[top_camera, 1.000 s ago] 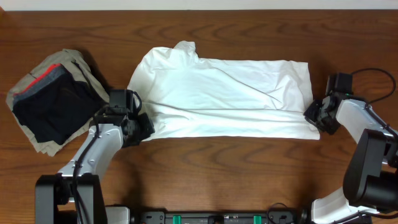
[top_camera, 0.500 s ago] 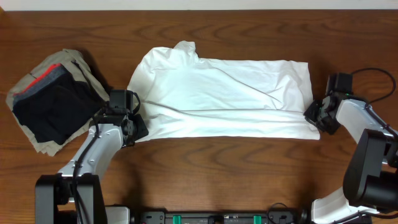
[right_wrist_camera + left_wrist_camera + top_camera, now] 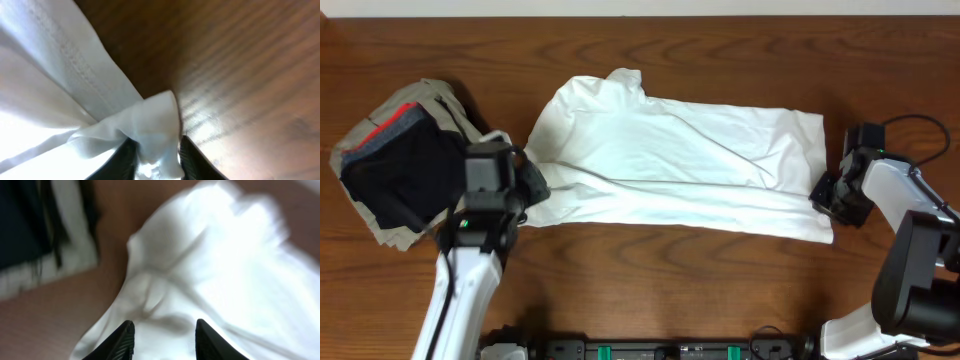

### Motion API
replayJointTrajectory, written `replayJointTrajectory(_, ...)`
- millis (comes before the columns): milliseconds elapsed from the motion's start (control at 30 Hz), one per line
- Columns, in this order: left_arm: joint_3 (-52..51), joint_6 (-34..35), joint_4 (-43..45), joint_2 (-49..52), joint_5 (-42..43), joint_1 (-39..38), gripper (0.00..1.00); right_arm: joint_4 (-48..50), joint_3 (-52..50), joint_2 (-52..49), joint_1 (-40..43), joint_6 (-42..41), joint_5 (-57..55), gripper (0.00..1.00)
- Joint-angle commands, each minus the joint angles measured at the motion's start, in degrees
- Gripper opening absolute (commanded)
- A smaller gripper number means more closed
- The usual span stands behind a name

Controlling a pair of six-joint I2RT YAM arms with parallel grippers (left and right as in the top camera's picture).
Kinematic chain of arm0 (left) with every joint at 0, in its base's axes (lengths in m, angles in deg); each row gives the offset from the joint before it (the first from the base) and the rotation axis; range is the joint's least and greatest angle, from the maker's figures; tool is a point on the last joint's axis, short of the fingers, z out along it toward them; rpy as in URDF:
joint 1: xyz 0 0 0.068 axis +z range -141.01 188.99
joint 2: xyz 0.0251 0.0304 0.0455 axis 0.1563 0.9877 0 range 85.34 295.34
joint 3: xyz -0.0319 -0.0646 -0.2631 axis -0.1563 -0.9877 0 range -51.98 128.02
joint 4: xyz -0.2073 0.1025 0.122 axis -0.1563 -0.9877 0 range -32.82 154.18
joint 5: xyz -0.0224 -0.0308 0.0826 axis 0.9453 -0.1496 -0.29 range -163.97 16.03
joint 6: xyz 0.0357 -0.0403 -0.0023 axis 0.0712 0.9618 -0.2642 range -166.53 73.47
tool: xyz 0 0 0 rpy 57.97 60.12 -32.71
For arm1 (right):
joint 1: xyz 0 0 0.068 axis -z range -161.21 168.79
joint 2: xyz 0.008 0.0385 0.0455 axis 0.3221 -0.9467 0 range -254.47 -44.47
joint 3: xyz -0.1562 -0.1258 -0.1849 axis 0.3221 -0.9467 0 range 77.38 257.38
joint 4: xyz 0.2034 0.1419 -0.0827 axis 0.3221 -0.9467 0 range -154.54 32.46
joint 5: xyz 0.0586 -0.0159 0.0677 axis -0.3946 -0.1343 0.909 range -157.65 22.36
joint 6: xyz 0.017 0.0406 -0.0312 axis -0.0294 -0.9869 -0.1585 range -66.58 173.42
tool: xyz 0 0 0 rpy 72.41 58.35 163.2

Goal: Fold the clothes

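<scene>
The white shirt (image 3: 670, 150) lies spread flat and wrinkled across the middle of the table, with its long axis left to right. No print shows. My left gripper (image 3: 532, 188) hovers over the shirt's lower left corner. In the left wrist view its gripper (image 3: 165, 340) is open, with the white fabric (image 3: 225, 255) lying blurred beneath the spread fingers. My right gripper (image 3: 825, 195) is at the shirt's lower right corner. In the right wrist view its gripper (image 3: 157, 160) is partly open around a bunched fold of the shirt (image 3: 150, 120).
A pile of folded black, grey, red-edged and khaki garments (image 3: 400, 165) sits at the left of the table, close to my left arm. It also shows in the left wrist view (image 3: 30, 220). Bare brown wood surrounds the shirt.
My left arm has lifted up from the table and drawn back over the shirt's left corner. The shirt's right end has shifted slightly toward me and its lower edge now slants.
</scene>
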Motion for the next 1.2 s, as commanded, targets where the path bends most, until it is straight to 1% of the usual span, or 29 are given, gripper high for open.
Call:
replayJointTrajectory(0,1.66,-3.19,2.73,-2.45,5.22,0.09,0.40,0.76,4.48,6.32,-0.50,4.11,-0.68,0.55)
replayJointTrajectory(33,2.08,-3.45,3.08,-2.34,6.73,0.09,0.40,1.27,5.70,7.85,-0.50,5.16,0.17,0.62)
replayJointTrajectory(100,3.61,-3.58,2.86,-1.01,9.40,0.02,0.41,2.16,8.46,10.64,-0.50,6.71,0.85,0.69)
replayJointTrajectory(233,7.41,-6.69,2.86,3.15,11.74,-0.44,0.40,3.76,11.37,12.31,-0.50,8.72,0.90,0.73)
replayJointTrajectory(300,10.34,-9.55,2.82,5.88,11.76,-0.96,0.40,5.86,11.78,12.09,-0.52,10.60,1.68,0.72)
replayJointTrajectory(367,14.10,-12.48,2.84,9.62,11.76,-1.68,0.39,8.20,11.78,11.45,-0.52,13.84,4.24,0.68)
replayJointTrajectory(400,16.94,-14.64,2.78,12.66,11.76,-2.10,0.38,9.62,11.78,10.82,-0.55,15.87,6.25,0.66)
replayJointTrajectory(467,21.20,-17.25,2.78,17.49,11.80,-2.36,0.37,11.61,11.78,9.51,-0.55,17.40,7.96,0.65)
replayJointTrajectory(500,24.09,-18.18,2.78,20.87,12.31,-2.34,0.37,12.66,11.78,8.72,-0.50,18.01,8.85,0.65)
replayJointTrajectory(600,32.63,-20.72,2.03,30.97,12.57,-2.29,0.36,16.59,11.80,4.81,-0.50,20.33,14.95,0.69)
replayJointTrajectory(667,37.27,-21.09,1.27,36.76,12.57,-2.29,0.37,18.80,11.78,2.12,-0.63,21.51,18.16,0.70)
replayJointTrajectory(800,42.86,-21.07,0.72,45.57,12.59,-2.34,0.37,22.47,11.78,-3.67,-1.16,21.44,18.47,0.67)
replayJointTrajectory(933,43.04,-21.14,2.34,48.41,12.55,-2.34,0.37,25.66,11.80,-8.44,-1.77,21.42,18.73,0.59)
replayJointTrajectory(1067,43.04,-21.29,2.84,48.85,12.11,-2.34,0.37,27.91,11.78,-11.89,-2.19,21.18,18.73,0.49)
replayJointTrajectory(1167,43.01,-21.29,2.82,48.85,12.11,-2.34,0.37,27.71,11.78,-12.90,-2.25,21.18,18.71,0.49)
